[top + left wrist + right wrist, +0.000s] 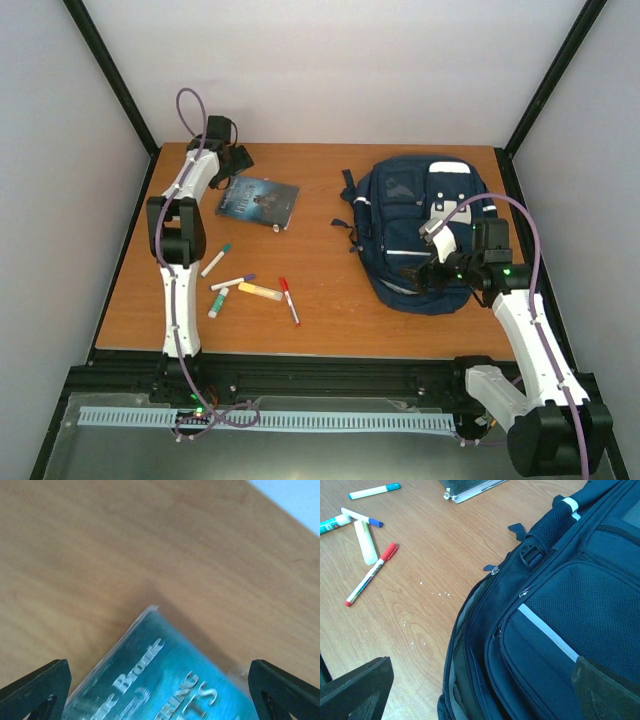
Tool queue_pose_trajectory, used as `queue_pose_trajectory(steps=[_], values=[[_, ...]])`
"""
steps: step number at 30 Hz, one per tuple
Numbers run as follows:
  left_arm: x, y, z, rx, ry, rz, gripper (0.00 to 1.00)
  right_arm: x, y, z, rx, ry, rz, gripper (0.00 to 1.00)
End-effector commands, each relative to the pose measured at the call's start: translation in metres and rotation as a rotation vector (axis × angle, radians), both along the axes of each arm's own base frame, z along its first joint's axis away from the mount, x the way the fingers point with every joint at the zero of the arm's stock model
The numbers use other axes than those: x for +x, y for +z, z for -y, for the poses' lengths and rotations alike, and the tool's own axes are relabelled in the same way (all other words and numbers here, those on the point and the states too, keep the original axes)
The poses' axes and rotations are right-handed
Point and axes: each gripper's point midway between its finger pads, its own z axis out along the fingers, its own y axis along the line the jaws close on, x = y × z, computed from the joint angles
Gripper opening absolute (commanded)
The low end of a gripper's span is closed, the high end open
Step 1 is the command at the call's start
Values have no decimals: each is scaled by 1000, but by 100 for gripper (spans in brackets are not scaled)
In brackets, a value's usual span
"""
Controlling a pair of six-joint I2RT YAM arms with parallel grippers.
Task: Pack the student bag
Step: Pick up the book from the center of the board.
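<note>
Right gripper [480,690] gapes empty above the student bag [560,610]; it looks soft and floppy, best pinched at its open edge just beneath.

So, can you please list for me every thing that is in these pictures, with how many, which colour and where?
student bag: one, navy blue with white stripes, lying on the right side of the table
book: one, teal-blue cover, far left part of the table
teal-capped marker, blue-capped marker, red-capped marker: three, white bodies, near left part of the table
highlighter: one, pale yellow, among the markers
green stick: one, green and white, beside the markers; its kind cannot be told
table: one, orange-brown wood
left arm: one, white and black, jaws open over the book's corner
right arm: one, white and black, jaws open over the bag's near end
</note>
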Motion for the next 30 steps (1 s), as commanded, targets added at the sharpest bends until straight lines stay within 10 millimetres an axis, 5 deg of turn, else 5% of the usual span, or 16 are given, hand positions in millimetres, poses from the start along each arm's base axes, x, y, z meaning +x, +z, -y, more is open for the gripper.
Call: queue_pose_trajectory(steps=[1,11,16,24,30], values=[[17,-2,2,17,-81,-15,100,-2,-1,-3,13,27,-6,100],[27,-49,21,-36,-203,-58,100,-1,-8,-3,7,40,-32,100],[23,-61,49,-159,-307,-45,95,-1,-9,-4,7,48,-39,100],[10,-51,127,-174,-544,-5,90,-3,-12,-5,7,67,-48,100],[-23,-69,179,-159,-668,-68,86,-3,-12,-5,6,66,-49,100]])
